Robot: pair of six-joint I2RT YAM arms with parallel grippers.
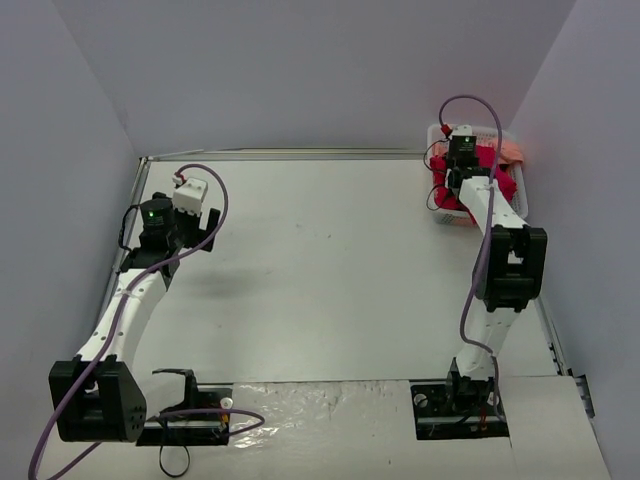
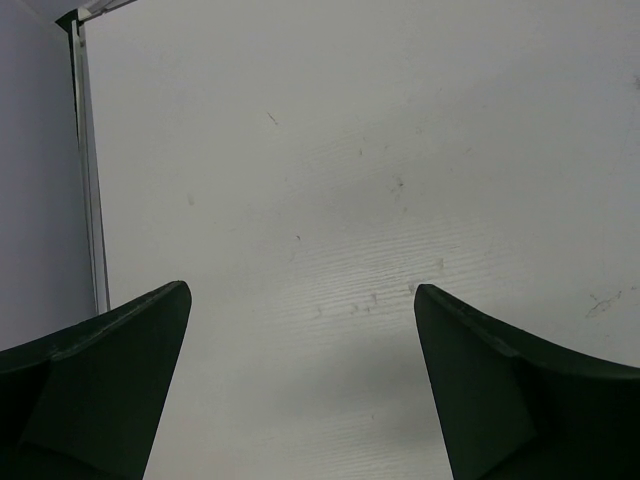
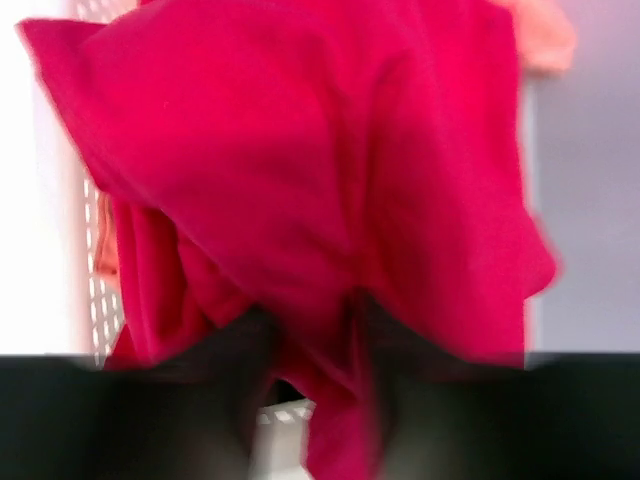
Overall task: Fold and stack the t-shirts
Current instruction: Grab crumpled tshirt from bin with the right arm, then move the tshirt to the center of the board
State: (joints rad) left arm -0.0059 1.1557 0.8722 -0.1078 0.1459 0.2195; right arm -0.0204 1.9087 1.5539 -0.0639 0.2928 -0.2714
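Pinching crimson t-shirt in right hand, over white basket | holding left hand spread, hovering above bench

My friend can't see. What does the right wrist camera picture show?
A red shirt fills the blurry picture, bunched between the two dark fingers of the right pincer at the bottom. A white basket peeks out on the left, and a bit of pink shirt shows at the top right.
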